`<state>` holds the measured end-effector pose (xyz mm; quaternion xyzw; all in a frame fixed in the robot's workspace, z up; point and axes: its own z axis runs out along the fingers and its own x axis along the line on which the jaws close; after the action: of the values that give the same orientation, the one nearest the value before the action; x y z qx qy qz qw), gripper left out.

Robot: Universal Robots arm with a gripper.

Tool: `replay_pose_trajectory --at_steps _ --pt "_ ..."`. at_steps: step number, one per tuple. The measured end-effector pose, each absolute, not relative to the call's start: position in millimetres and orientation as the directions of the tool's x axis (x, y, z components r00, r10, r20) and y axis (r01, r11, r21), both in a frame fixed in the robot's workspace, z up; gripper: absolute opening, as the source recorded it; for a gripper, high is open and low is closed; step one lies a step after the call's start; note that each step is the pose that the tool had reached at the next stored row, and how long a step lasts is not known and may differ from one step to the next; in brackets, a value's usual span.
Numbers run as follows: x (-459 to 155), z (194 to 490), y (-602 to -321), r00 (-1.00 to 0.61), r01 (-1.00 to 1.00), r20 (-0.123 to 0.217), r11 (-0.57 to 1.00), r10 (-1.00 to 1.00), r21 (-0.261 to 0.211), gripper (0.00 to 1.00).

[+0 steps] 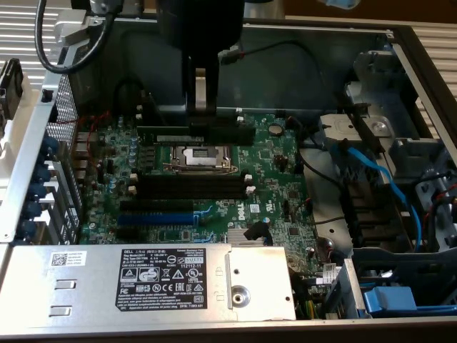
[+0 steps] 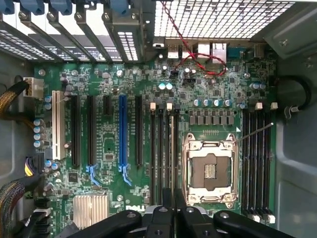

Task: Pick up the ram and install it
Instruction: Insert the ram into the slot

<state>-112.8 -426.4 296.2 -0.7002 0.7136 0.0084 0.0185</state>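
Install step, it seems: the gripper is clenched on the ram, which is held edge-down in the air above the socket and slot area; not yet seated. Seating likely calls for square alignment and even downward pressure

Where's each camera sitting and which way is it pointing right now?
Exterior view: raised beside the open computer case, angled down at the motherboard; shows the arm and gripper holding the ram.
Wrist view: on the wrist, looking straight down the gripper at the motherboard.
Shared: motherboard, processor socket, gripper, ram.
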Motion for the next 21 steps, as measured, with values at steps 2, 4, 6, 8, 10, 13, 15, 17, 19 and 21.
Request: replay_pose_trajectory --at_steps 2,4,6,8,10,13,15,17,19,21 --pt "-112.6 292.8 -429.2 -0.019 -1.0 -0.038 0.019 -0.999 -0.014 0.12" --pt "-112.8 289.2 -429.5 -0.019 -1.0 -0.038 0.019 -0.999 -0.014 0.12" --pt "-112.7 286.1 -429.6 -0.017 -1.0 -0.038 0.017 -0.999 -0.014 0.12" --pt "-112.7 284.2 -429.8 -0.014 -1.0 -0.038 0.014 -0.999 -0.014 0.12" --pt "-112.8 282.6 -430.0 -0.01 -1.0 -0.038 0.01 -0.999 -0.014 0.12" --pt "-114.0 280.6 -430.1 -0.005 -1.0 -0.038 0.005 -0.999 -0.014 0.12" --pt "-114.2 279.7 -430.3 -0.003 -1.0 -0.038 0.003 -0.999 -0.014 0.12" --pt "-113.9 278.9 -432.3 -0.002 -1.0 -0.038 0.003 -0.999 -0.014 0.12" --pt "-113.9 275.7 -433.0 -0.002 -1.0 -0.039 0.003 -0.999 -0.014 0.12" --pt "-113.9 272.1 -433.4 -0.002 -1.0 -0.038 0.002 -0.999 -0.014 0.12"
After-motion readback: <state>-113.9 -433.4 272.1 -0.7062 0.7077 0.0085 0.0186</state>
